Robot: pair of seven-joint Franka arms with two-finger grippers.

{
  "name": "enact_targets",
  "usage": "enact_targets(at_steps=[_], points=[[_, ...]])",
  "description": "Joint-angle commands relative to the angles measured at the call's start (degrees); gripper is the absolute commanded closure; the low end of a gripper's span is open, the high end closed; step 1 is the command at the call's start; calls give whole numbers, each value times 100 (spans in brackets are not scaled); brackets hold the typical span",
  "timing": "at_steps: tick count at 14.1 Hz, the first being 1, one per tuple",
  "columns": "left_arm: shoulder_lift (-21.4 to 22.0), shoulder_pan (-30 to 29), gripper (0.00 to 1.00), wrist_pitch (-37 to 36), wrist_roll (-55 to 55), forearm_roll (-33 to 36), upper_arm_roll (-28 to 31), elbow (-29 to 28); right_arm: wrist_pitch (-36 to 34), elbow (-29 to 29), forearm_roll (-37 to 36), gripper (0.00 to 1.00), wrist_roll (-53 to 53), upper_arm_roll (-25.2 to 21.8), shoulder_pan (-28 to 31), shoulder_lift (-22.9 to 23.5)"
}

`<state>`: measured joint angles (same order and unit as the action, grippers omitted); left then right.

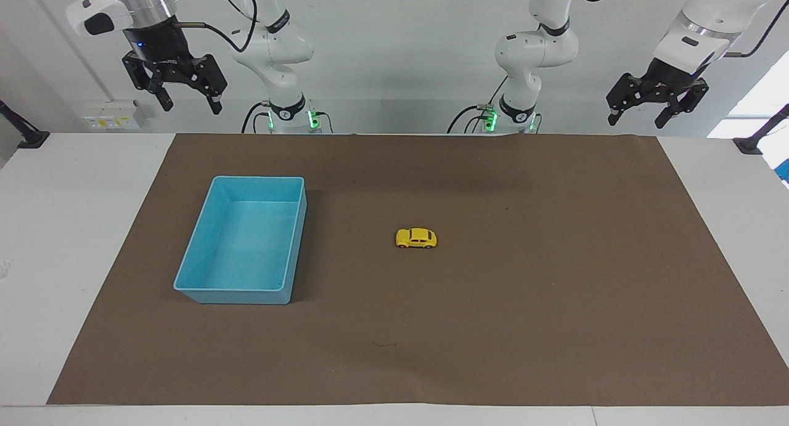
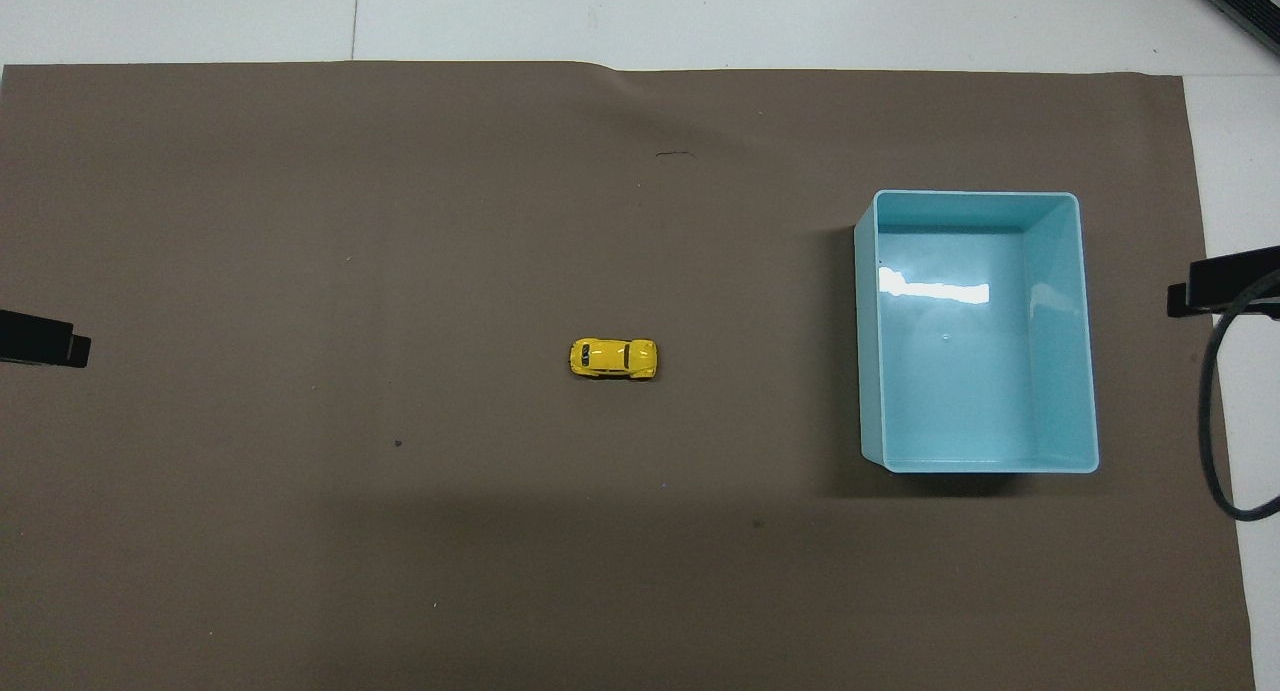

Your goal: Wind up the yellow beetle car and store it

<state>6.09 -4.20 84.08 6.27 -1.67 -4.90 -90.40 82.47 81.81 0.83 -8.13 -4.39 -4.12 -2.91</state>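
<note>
End effectors (image 1: 187, 99) (image 1: 638, 111) open, yellow beetle car (image 1: 416, 238) lengthwise along table

The yellow car (image 1: 416, 238) has a glossy, smooth painted shell. The blue bin (image 1: 209, 253) looks like smooth plastic, its floor shiny enough to throw back the lamps. A matt brown paper-like sheet (image 1: 524, 303), faintly creased, covers the smooth white surface (image 1: 55, 229).

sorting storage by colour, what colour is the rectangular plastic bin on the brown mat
Light blue rectangular plastic bin, inside and out; clearest in the overhead view.
</note>
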Motion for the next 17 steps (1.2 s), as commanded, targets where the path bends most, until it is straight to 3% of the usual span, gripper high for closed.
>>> enact_targets(at_steps=[1,17], points=[[68,-124,0,73,111,-106,-46,-75,-73,28,58,0,-93,17,43,-61],[68,-45,0,56,67,-106,-55,-127,-73,28,58,0,-93,17,43,-61]])
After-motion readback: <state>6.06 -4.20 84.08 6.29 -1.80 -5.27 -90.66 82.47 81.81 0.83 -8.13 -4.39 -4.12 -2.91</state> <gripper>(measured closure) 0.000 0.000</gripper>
